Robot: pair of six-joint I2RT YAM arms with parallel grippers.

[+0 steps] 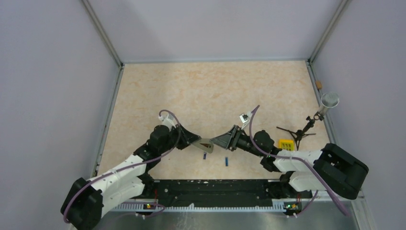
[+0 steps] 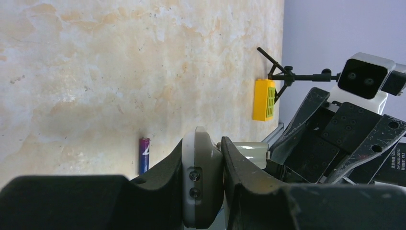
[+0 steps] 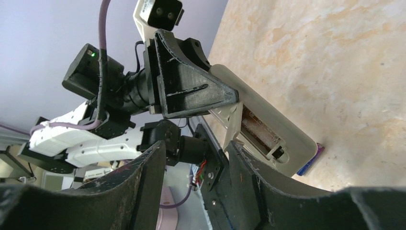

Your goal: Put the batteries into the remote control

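Note:
My left gripper (image 1: 200, 142) is shut on the remote control (image 1: 207, 144), a slim grey bar held off the table. In the left wrist view the remote control (image 2: 203, 177) sits edge-on, clamped between both fingers. In the right wrist view the remote control (image 3: 268, 129) shows its grey back with the battery recess uncovered and no blue cylinder in it. My right gripper (image 1: 221, 141) faces it, open (image 3: 196, 146), with nothing between its fingers; one finger (image 3: 249, 177) is close to the remote's end. Two blue batteries (image 1: 204, 155) (image 1: 226, 161) lie on the table just below both grippers; one battery (image 2: 144, 155) lies beside the left fingers.
A yellow block (image 1: 286, 143) lies just behind the right arm, next to a small black tripod (image 1: 301, 132) carrying a silver cup-shaped head (image 1: 329, 100). Grey walls enclose the beige table (image 1: 215, 91). A black rail (image 1: 215, 186) runs along the near edge.

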